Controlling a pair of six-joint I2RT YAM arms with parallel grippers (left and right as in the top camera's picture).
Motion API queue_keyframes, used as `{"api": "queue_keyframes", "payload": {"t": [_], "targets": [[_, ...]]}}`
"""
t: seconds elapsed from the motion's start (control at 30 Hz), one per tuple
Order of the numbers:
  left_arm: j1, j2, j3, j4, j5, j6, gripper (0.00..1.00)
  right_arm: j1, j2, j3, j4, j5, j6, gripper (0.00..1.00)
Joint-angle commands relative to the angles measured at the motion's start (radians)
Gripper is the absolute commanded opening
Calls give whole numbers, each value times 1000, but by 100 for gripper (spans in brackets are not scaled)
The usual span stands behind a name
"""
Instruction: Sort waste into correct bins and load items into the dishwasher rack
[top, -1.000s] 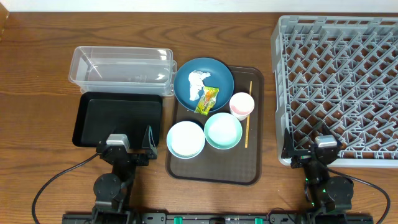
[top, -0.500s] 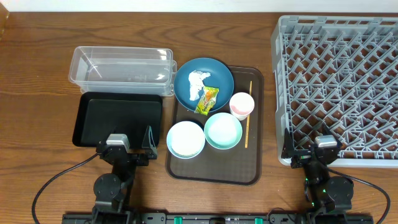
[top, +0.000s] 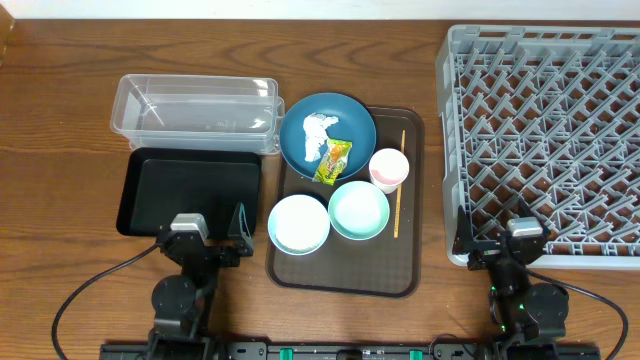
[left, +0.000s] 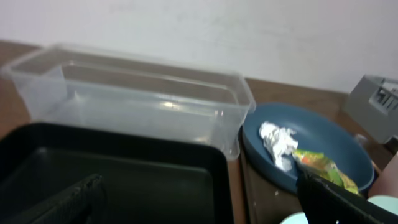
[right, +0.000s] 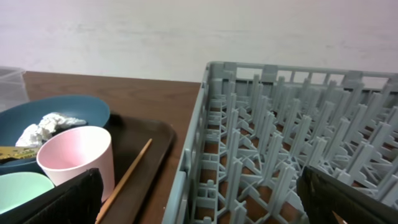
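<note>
Plainly both arms are parked at the bottom of the frame, empty. The left gripper (left: 200, 180) has its fingers spread wide over the black tray (top: 190, 190), and the right gripper (right: 200, 177) is equally wide apart beside the grey dishwasher rack (top: 545, 130).

The crumpled tissue (top: 315, 132) and the yellow-green wrapper (top: 333, 160) lie touching each other on the dark blue plate (top: 358, 120). The plate sits at the upper left of the brown serving tray (top: 340, 275), just beside the clear tub (top: 195, 80).

Both scraps look very light and soft. The tissue should crush under a pinch, so a bite into its raised middle seems best. The wrapper is probably slick and flat, so its lifted edge is likely the better hold. The plate itself looks rigid, glazed and breakable.

Against the earlier views nothing on the table has shifted, and the arms sit essentially where they were.
</note>
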Motion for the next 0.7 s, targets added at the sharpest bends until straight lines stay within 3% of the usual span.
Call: {"api": "queue_keyframes", "payload": {"t": [0.0, 0.2, 0.33, 0.67], "targets": [[5, 78, 45, -32, -13, -34, 100, 13, 5, 68, -1, 69, 24, 99], [5, 307, 214, -50, -12, -34, 100, 13, 135, 196, -20, 105, 24, 99], [5, 506, 392, -151, -12, -34, 100, 13, 298, 317, -83, 103, 25, 99], [5, 941, 874, -710, 69, -7, 100, 13, 779, 690, -332, -21, 32, 99]]}}
